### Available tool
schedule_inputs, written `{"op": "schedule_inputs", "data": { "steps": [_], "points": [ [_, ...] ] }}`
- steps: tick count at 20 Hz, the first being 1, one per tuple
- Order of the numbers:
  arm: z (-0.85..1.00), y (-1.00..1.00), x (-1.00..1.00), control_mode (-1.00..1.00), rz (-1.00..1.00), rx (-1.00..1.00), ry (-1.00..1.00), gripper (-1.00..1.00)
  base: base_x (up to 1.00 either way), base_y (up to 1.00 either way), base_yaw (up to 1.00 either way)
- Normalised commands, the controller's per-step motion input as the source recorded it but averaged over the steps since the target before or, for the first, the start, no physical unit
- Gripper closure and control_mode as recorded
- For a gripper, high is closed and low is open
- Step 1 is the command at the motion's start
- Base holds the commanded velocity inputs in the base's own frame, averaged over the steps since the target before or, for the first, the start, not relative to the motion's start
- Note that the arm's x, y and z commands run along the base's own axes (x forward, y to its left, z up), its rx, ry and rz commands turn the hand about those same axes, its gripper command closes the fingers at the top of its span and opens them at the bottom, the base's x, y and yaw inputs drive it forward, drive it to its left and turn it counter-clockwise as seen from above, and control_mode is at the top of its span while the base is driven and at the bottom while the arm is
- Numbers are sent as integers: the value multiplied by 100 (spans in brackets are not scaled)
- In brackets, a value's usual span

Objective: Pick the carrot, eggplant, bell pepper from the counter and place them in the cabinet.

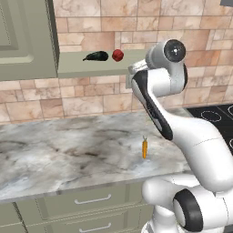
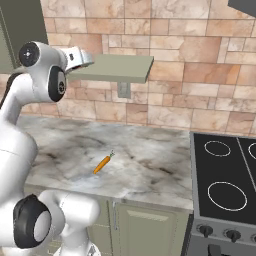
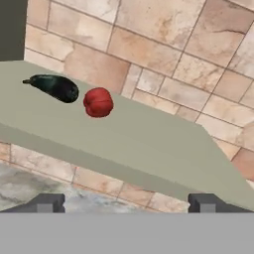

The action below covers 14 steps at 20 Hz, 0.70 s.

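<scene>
Carrot left to fetch, lying lower centre on the counter.

Gripper jaws stand wide apart, empty, near the cabinet shelf. The carrot is probably light, stiff, smooth: grasp mid-body.

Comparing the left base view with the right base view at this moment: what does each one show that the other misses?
Left base view alone: the eggplant and the bell pepper lying apart on the cabinet shelf, and the cabinet door. Right base view alone: the stove knobs and a lower door under the counter. Both share the carrot lying alone on the counter, the shelf board, the brick wall and the stovetop.
</scene>
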Motion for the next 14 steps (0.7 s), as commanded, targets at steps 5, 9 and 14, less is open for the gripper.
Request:
{"op": "schedule_inputs", "data": {
  "steps": [5, 9, 14],
  "points": [
    [5, 0, -100, -100, -29, 13, 35, -100, 0, 0, 0],
    [-7, 0, -100, -100, -26, 9, 41, -100, 0, 0, 0],
    [-95, -32, -68, -100, -13, 16, 19, -100, 0, 0, 0]
  ]
}}
